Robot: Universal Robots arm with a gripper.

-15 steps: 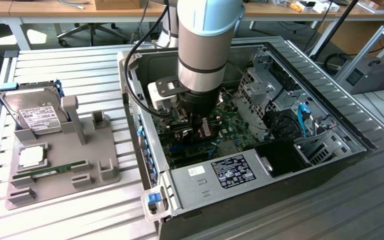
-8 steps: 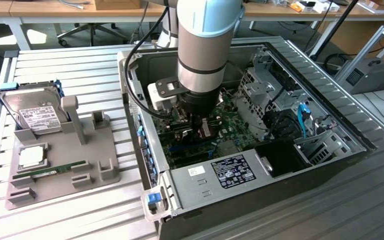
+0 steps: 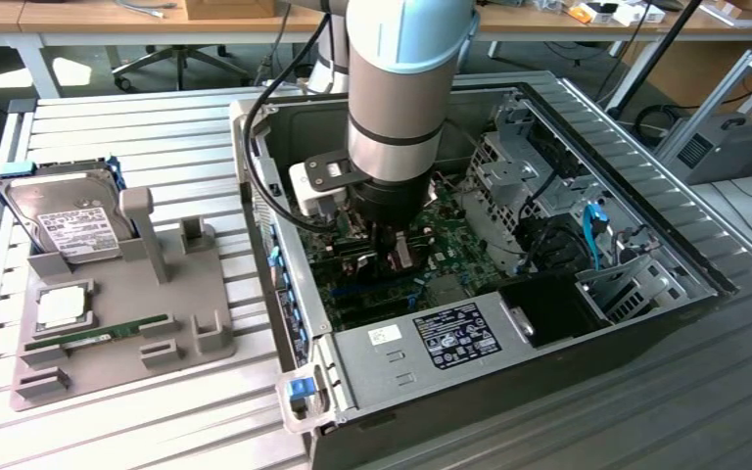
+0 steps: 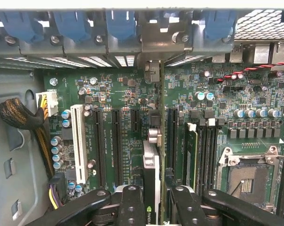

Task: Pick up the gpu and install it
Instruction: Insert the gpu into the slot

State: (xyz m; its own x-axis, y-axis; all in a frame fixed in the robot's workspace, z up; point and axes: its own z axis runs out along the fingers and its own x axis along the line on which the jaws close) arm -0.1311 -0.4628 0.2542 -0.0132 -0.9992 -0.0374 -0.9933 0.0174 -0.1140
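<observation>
The claw (image 4: 158, 203) was clamped on the gpu (image 4: 151, 160), held edge-on low over the motherboard (image 4: 128, 94) inside the open case (image 3: 390, 387), and any skew between card edge and slot could have jammed it against neighbouring slots (image 4: 117, 141) or caught its end on the rear frame (image 4: 85, 52).

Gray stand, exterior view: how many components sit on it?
3: a hard drive upright at the far end, a square silver chip in the middle, a memory stick lying nearest the camera. None looks hidden.
</observation>
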